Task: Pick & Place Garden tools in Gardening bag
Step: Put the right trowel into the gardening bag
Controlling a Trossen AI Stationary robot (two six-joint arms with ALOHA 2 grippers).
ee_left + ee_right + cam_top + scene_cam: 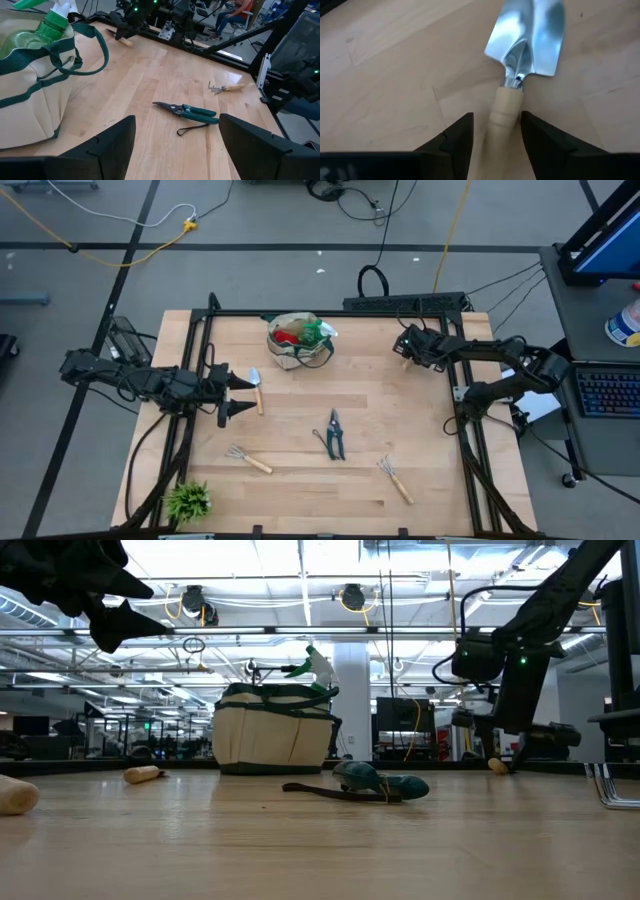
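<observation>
The beige gardening bag stands at the far middle of the table, with a green spray bottle and something red in it. It also shows in the left wrist view. My right gripper is open at the far right, low over a wooden-handled trowel that lies flat, one finger on each side of its handle. My left gripper is open, raised above the table's left side beside a second trowel. Pruning shears and two hand rakes lie nearer the front. My right gripper comes from above with its fingers on either side of the trowel's wooden handle, just behind the blade. The fingers lie across the handle. The trowel lies on the table. I cannot tell whether the fingers touch the handle.
A small leafy plant stands at the near left corner. A black frame runs along the table's far edge and both sides. Bare wood lies between the bag and the shears.
</observation>
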